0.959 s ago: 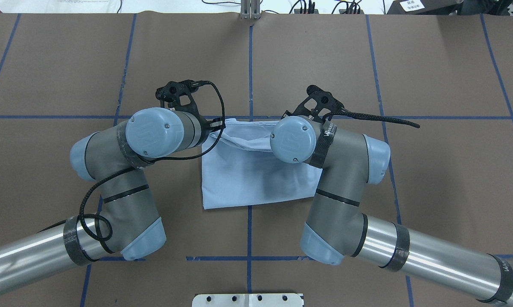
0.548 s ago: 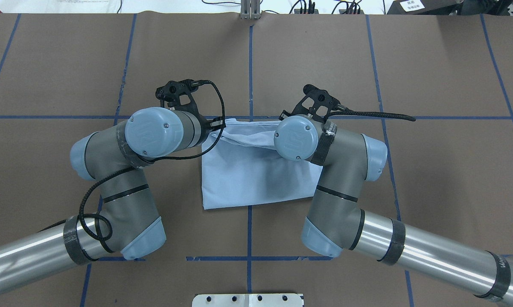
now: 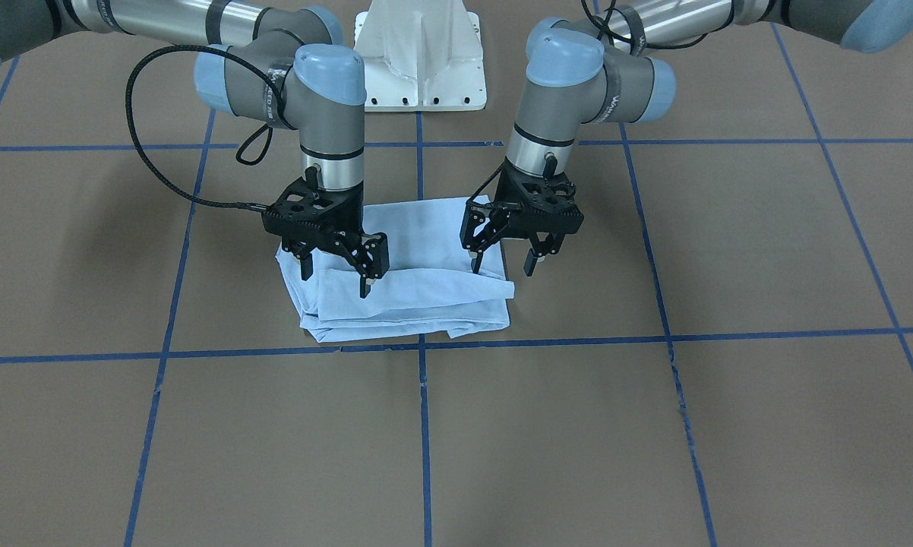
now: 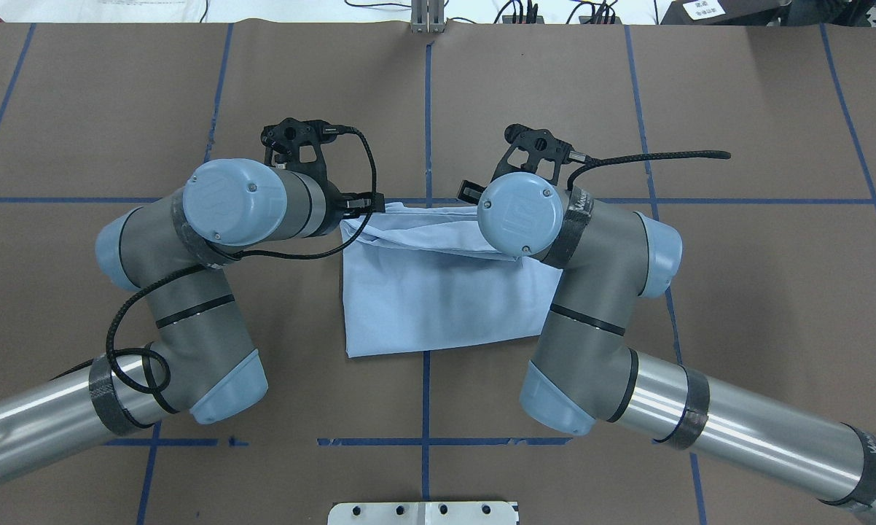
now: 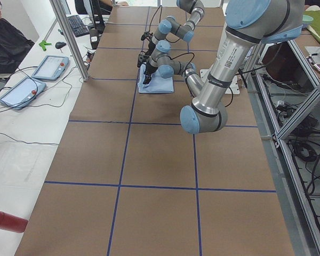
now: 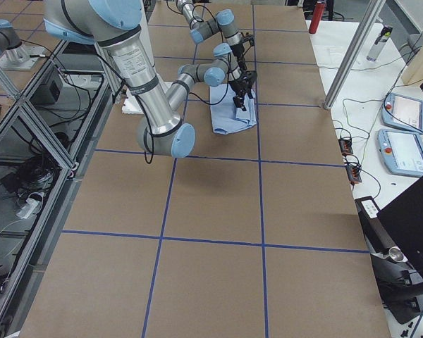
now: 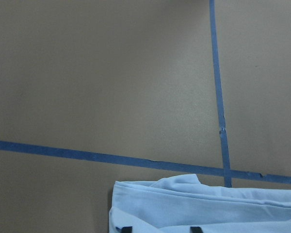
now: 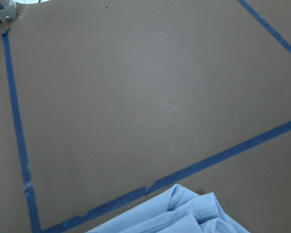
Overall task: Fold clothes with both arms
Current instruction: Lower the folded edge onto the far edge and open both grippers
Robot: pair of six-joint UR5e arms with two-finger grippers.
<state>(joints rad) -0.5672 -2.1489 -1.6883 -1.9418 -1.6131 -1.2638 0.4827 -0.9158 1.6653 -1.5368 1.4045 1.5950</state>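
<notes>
Left claw [image 3: 502,267] and right claw [image 3: 335,275] gape empty above the folded T-shirt's [image 3: 426,304] edge beside the tape line [image 3: 578,339]

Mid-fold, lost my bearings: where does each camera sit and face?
Front-facing: operators' side of the brown table, looking down; black left pincer and right pincer, both open, over folded light blue T-shirt.
Overhead: behind the shoulders, looking forward-down; silver-grey left arm, right arm.
Exterior left: table's end; left arm nearest.
Exterior right: opposite end; right arm nearest.
Left wrist: down at shirt edge; black fingertips show.
Right wrist: shirt edge; no body.
All share the shirt.
</notes>
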